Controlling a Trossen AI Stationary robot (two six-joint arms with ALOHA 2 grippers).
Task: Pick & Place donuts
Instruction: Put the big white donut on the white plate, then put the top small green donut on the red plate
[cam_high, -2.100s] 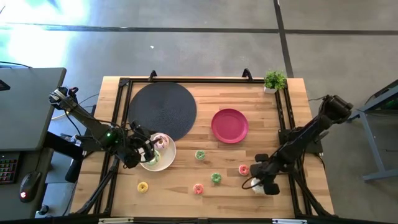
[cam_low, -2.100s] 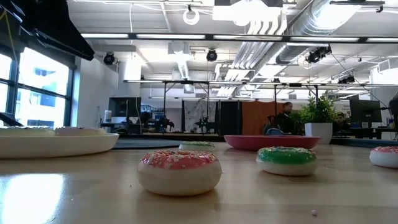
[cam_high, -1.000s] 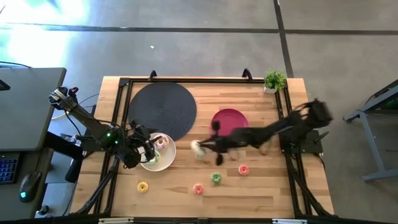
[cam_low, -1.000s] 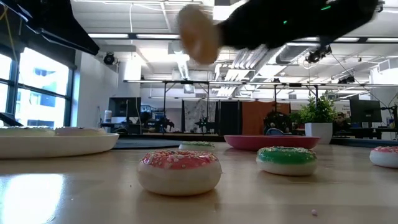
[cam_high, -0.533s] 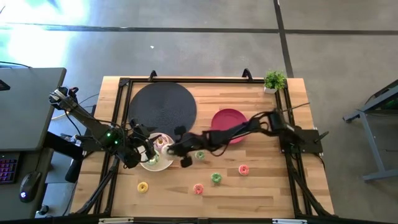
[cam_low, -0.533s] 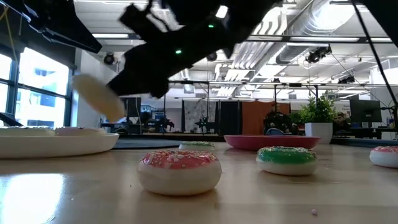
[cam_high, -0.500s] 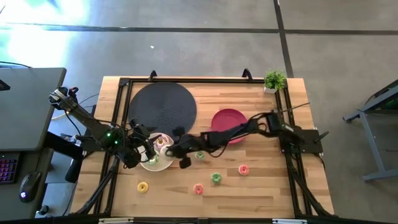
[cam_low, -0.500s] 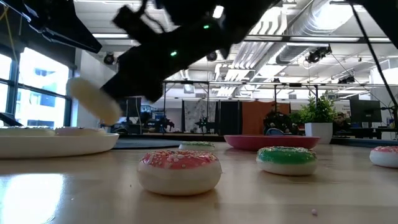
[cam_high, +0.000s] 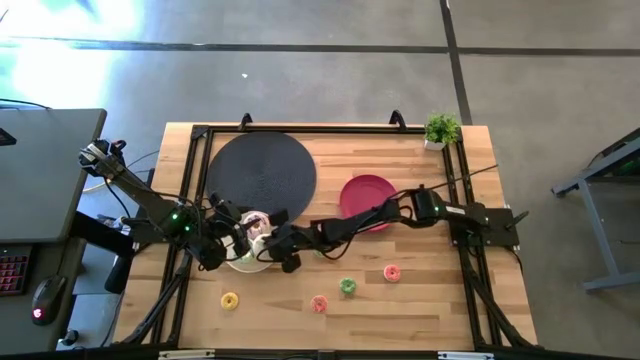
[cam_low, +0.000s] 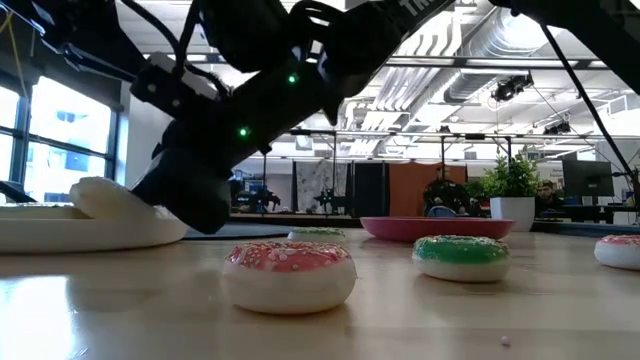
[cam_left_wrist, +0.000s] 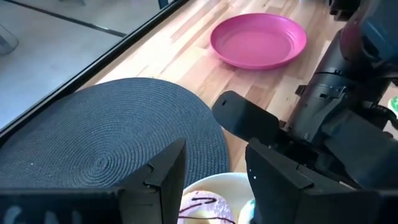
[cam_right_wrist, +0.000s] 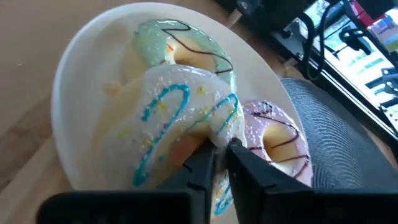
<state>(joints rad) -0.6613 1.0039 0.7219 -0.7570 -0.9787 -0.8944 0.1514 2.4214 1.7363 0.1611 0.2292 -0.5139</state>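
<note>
A white plate (cam_high: 243, 265) near the table's left holds three larger donuts: green-iced (cam_right_wrist: 186, 43), pink-iced (cam_right_wrist: 280, 137) and white-yellow with blue squiggles (cam_right_wrist: 180, 118). My right gripper (cam_right_wrist: 221, 168) reaches across the table to the plate (cam_high: 275, 243) and is shut on the white-yellow donut (cam_low: 110, 198). My left gripper (cam_left_wrist: 214, 174) hovers open over the plate's left side (cam_high: 237, 240), above the pink-iced donut (cam_left_wrist: 202, 208). Small donuts lie flat on the wood: green (cam_high: 347, 286), orange-pink (cam_high: 391, 272), pink (cam_high: 319, 303) and yellow (cam_high: 229, 299). My right gripper pinches the white-yellow donut's ring (cam_right_wrist: 221, 134) on the side toward the pink-iced donut, one finger (cam_right_wrist: 199, 165) at the hole, the other (cam_right_wrist: 249, 168) outside. It comes slanting down from the table's right. The donut lies tilted on the plate, leaning over the green-iced donut.
A round black mat (cam_high: 260, 178) lies behind the white plate, a pink plate (cam_high: 369, 200) to its right under my right arm, and a small potted plant (cam_high: 441, 130) at the far right corner. In the low view, pink (cam_low: 288, 272) and green (cam_low: 461, 255) donuts sit close.
My right gripper has swept from the right side toward the table's left, carrying the white-yellow donut in the air, and has come down over the white plate. The donut now rests on the plate against the other two.
</note>
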